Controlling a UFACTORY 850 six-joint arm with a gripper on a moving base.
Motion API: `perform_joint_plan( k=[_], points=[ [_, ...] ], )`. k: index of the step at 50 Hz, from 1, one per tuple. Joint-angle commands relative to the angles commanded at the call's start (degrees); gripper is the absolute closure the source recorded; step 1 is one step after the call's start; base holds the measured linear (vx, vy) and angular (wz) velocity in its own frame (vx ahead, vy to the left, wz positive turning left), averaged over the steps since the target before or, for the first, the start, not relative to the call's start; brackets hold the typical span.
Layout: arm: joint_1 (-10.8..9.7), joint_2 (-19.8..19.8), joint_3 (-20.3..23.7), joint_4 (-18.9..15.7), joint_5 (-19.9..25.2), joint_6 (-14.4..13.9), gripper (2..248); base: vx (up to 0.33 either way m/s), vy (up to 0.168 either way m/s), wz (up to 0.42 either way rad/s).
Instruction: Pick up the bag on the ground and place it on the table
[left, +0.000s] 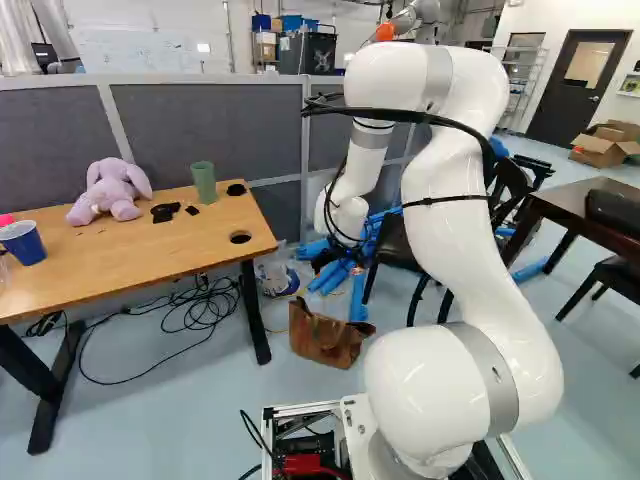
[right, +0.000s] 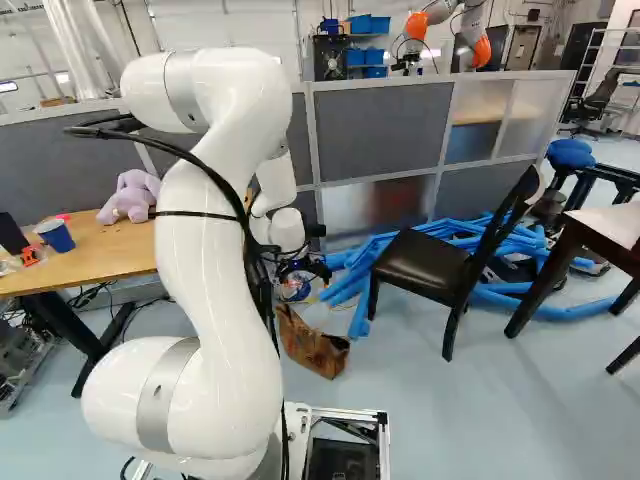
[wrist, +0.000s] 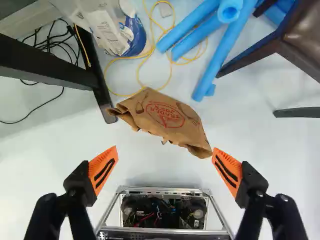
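Our gripper (wrist: 165, 151) is spread wide; the bag (left: 325, 337), lower middle of the left base view, lies ahead, lengthwise across its opening.

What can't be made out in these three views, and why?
- Contents of the bag: hidden by its sides, all views.
- Left end of the wooden table: cut off, both base views.
- Black items on it: too small to identify, left base view.
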Motion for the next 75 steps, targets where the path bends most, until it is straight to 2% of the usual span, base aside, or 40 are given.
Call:
perform_joint_plan(
  k=[22,26,38,75],
  points=[
    [0.0,-5.1,-3.0,0.0,0.0,0.0,3,0.0,0.0,0.0],
    [0.0,-6.0,-3.5,0.0,0.0,-0.9,3,0.0,0.0,0.0],
    [0.0,-8.8,-5.3,0.0,0.0,-7.2,3,0.0,0.0,0.0],
    [0.0,-17.2,-10.8,0.0,0.0,-29.4,3,0.0,0.0,0.0]
  ],
)
